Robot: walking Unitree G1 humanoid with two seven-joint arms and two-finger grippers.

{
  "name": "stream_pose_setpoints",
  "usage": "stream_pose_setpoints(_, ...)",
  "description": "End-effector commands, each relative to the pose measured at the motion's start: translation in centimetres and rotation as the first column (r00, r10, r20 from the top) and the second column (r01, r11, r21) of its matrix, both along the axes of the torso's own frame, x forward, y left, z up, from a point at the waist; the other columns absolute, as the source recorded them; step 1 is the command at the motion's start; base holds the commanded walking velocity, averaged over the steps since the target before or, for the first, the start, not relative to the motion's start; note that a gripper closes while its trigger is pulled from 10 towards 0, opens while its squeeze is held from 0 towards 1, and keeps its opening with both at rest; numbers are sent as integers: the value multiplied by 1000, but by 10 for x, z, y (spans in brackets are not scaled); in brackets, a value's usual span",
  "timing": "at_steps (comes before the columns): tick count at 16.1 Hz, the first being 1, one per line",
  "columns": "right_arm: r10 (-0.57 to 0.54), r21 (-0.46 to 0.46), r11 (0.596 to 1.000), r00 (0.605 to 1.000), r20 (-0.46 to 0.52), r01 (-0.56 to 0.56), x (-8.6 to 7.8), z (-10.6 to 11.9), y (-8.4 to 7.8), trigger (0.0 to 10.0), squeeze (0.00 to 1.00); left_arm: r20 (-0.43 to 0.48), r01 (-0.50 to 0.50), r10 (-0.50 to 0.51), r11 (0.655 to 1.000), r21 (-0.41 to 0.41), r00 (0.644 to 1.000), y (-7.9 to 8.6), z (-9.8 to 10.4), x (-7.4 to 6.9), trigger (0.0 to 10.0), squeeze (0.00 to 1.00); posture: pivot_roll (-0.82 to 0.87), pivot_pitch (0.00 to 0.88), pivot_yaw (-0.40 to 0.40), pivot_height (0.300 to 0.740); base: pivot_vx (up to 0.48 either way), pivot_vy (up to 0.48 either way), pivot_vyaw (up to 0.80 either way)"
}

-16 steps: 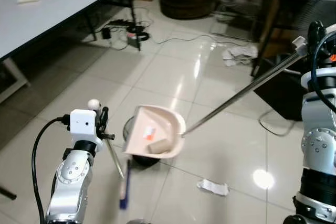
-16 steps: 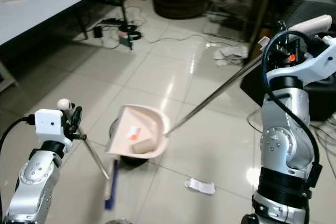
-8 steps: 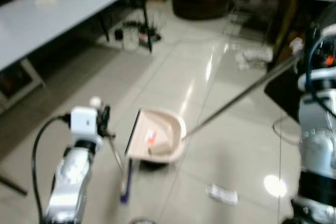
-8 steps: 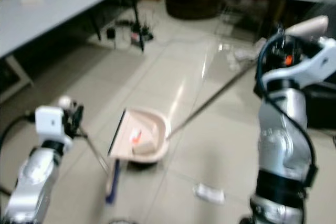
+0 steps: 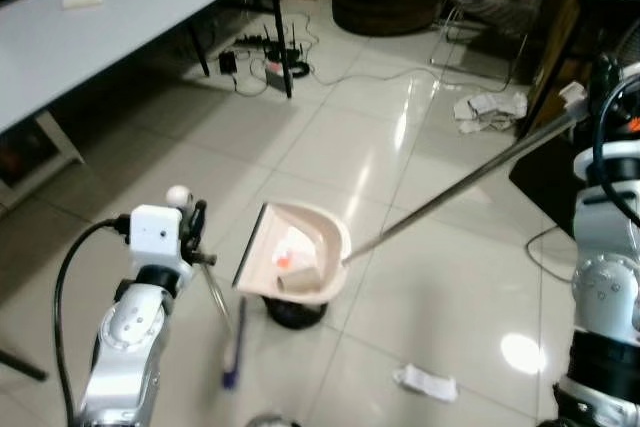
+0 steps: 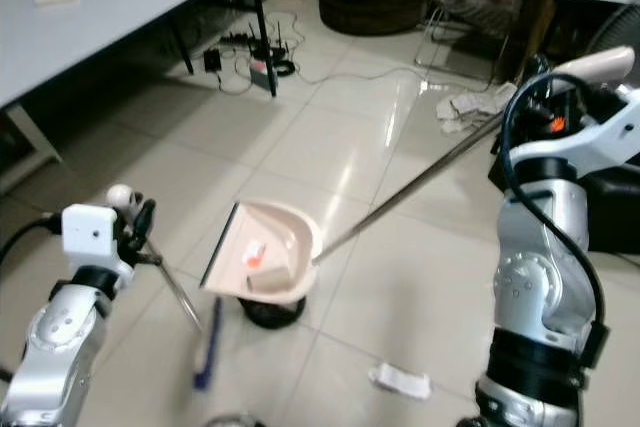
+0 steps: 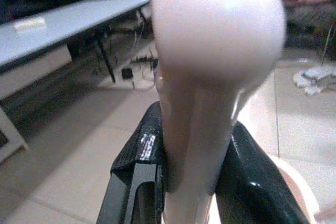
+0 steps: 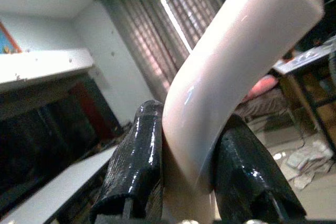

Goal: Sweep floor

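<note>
the right gripper (image 8: 184,182) pinches the dustpan's (image 5: 297,259) pale handle; its long metal pole slants down from upper right to the pan, held tilted above a black bin (image 5: 295,312) — debris inside; the left gripper (image 7: 191,177) clamps the broom (image 5: 225,332), shaft angling down to the floor; crumpled paper (image 5: 427,381) lies nearby.

Room's pretty evenly lit from overhead. The glossy tile floor (image 5: 330,147) throws a long pale streak of glare through the middle, plus a round hot spot near right. Head views are mostly sharp, though the blue broom head (image 5: 232,357) is smeared. Wrist views go soft up close, and the window (image 8: 168,30) blows out bright.
</note>
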State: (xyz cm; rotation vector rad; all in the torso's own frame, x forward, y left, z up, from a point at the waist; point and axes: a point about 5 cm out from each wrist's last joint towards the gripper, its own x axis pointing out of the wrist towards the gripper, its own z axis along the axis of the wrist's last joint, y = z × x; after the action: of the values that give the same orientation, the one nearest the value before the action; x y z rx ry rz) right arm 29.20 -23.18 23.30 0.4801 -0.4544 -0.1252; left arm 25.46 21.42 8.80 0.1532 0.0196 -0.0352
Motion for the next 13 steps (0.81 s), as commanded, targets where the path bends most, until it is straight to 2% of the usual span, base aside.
stream_pose_setpoints(1,26,13,1000,998,59,-27,-2,12,5,10000,0,33,-9,8,1000,24,999,5,8,2,10000,0,60,76,67,740,322,0,0)
stream_pose_setpoints(7,20,14,1000,999,46,-21,0,9,7,10000,0,24,-24,23,1000,19,999,8,7,0,10000,0,59,78,63,740,295,0,0)
stream_pose_setpoints(10,18,-38,999,999,34,-17,2,11,8,10000,0,30,-17,16,1000,14,999,6,9,2,10000,0,52,79,64,740,299,0,0)
stream_pose_setpoints(13,8,-40,999,1000,19,-7,2,9,6,10000,0,37,-2,1,1000,11,999,3,10,4,10000,0,47,67,66,740,315,0,583)
